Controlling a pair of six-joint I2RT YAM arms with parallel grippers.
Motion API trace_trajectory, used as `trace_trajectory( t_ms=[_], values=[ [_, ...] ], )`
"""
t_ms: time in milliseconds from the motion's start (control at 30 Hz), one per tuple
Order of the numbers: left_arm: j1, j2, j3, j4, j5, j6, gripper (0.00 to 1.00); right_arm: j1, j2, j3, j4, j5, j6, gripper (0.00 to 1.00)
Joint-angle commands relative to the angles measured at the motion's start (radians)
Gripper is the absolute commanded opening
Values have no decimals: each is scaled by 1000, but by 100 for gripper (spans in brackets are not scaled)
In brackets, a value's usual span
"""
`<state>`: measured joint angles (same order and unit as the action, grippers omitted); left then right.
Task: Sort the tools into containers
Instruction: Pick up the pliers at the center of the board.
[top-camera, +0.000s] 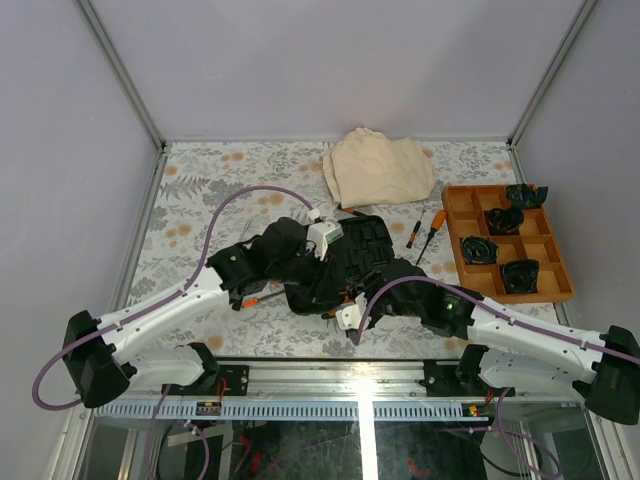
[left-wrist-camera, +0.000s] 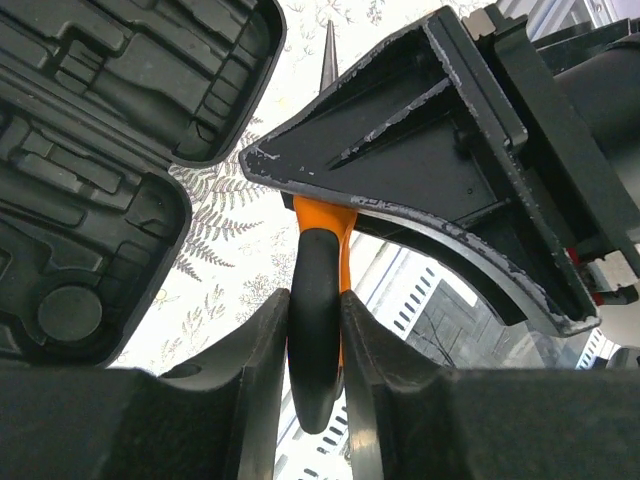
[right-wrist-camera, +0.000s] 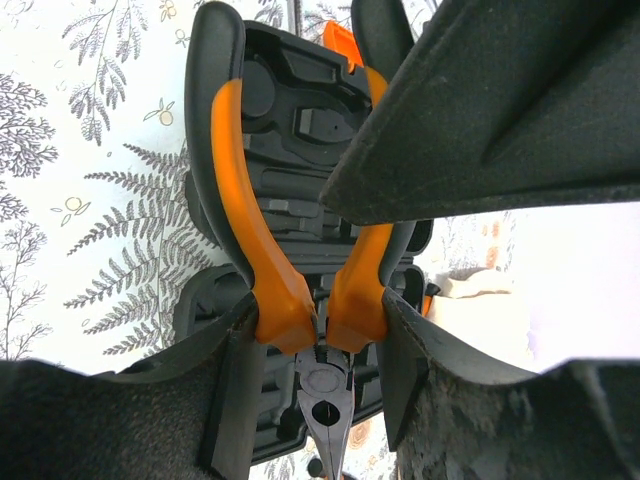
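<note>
At the middle of the worktop (top-camera: 200, 200), toward its near edge, the black tool case (top-camera: 360, 245) lies open with both moulded halves facing up, and both arms converge over it. The left gripper (left-wrist-camera: 315, 300) is closed on a black-and-orange tool handle (left-wrist-camera: 315, 335), one finger pressed against each side of the black grip. The orange collar runs up behind the gripper body, and a thin pointed metal shaft (left-wrist-camera: 330, 50) shows beyond it over the patterned worktop, just beside the edge of the case. The right gripper (right-wrist-camera: 318, 310) clamps the orange-handled pliers (right-wrist-camera: 235, 200) near the pivot, with both fingers bearing on the orange grips. The handles spread away from the camera, the steel nose (right-wrist-camera: 325, 410) points back toward it, and the case's slotted interior lies directly behind the pliers. Two loose screwdrivers (top-camera: 424, 233) lie side by side on the worktop between the case and a wooden compartment tray (top-camera: 466, 205), which sits against the right edge. Several tray compartments hold dark crumpled items (top-camera: 518, 275) of a kind that cannot be determined. A folded beige cloth (top-camera: 378, 168) rests at the middle of the far edge, apart from the case.
</note>
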<state>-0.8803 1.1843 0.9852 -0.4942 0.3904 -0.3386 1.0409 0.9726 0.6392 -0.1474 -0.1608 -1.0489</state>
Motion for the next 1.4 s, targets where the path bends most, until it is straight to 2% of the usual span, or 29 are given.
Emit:
trace_trajectory(
  t_ms=[0, 133, 233, 267, 600, 667, 767, 833, 1100, 1367],
  values=[
    [-10, 21, 31, -7, 27, 28, 23, 8, 0, 77, 40, -36, -16, 6],
    [-15, 32, 42, -10, 32, 33, 15, 8, 11, 79, 50, -41, -7, 7],
    [-18, 41, 52, -14, 24, 28, 1, 8, 11, 76, 64, -39, 5, 9],
    [-19, 43, 57, -18, 18, 24, 0, 7, 9, 76, 67, -39, 11, 10],
    [-20, 10, 27, 13, -57, -7, 0, 8, -14, 57, 90, -9, 43, 30],
    [-21, 12, 24, 14, -59, -5, 0, 7, -14, 61, 88, -2, 43, 37],
    [-20, 4, 16, 19, -64, -2, 0, 7, -14, 70, 81, 8, 43, 54],
    [-20, -3, 11, 22, -73, -2, 0, 8, -15, 76, 71, 14, 43, 59],
    [-21, -56, -31, 63, -147, -34, 0, 8, -59, 82, 75, 1, 95, 74],
    [-20, -103, -66, 99, -235, -69, 0, 8, -154, 34, 177, 5, 208, 76]
  ],
)
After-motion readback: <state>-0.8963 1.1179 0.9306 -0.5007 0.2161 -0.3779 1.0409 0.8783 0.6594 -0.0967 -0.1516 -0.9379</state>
